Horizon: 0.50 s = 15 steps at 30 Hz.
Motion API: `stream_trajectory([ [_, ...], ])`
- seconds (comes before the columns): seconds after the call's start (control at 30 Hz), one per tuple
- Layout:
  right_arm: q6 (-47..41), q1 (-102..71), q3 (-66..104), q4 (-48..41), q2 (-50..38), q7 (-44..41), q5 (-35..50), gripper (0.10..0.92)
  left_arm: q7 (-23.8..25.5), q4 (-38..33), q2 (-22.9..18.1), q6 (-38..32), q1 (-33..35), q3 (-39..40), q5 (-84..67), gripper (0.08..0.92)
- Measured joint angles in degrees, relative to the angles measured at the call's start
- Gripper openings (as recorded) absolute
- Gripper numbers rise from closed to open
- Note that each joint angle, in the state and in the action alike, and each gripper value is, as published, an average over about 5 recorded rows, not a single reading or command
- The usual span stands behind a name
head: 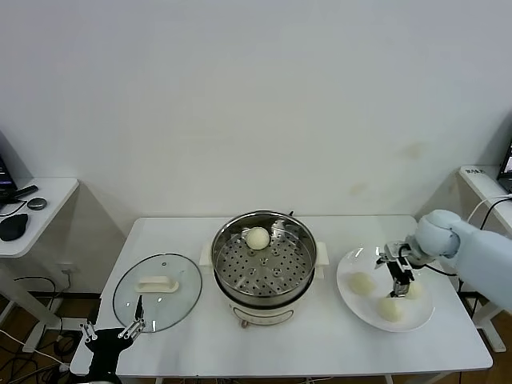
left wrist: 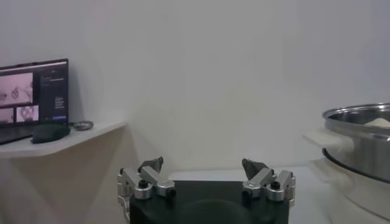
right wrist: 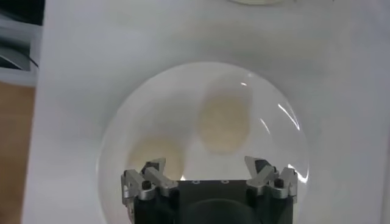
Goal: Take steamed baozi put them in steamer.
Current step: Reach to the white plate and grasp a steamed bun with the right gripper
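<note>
The steamer (head: pixel 264 268) stands mid-table with one baozi (head: pixel 258 238) on its perforated tray. Three more baozi lie on a white plate (head: pixel 356 310) at the right: one on the left (head: pixel 362 282), one at the front (head: pixel 390 308) and one (head: pixel 414 290) partly behind my right gripper (head: pixel 398 286). That gripper hangs open just above the plate, between the buns, holding nothing. In the right wrist view it (right wrist: pixel 206 167) is open over the plate (right wrist: pixel 146 115), with one baozi (right wrist: pixel 224 119) ahead of the jaws and another (right wrist: pixel 155 157) beside one finger. My left gripper (head: pixel 112 332) is parked open at the front left.
A round glass lid (head: pixel 156 292) with a white handle lies left of the steamer, just beyond the left gripper (left wrist: pixel 203 165). The left wrist view shows the steamer's rim (left wrist: pixel 362 140). Side tables stand at far left (head: pixel 32 212) and far right (head: pixel 484 180).
</note>
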Motion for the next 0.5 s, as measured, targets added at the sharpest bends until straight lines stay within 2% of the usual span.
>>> stream_trajectory([
  [0.5,0.0,-3.5,3.2,-7.6,8.2,1.5,-3.3,0.822,-0.4,0.8,0.1,-0.7,-0.1,-0.9,1.0,0.823],
])
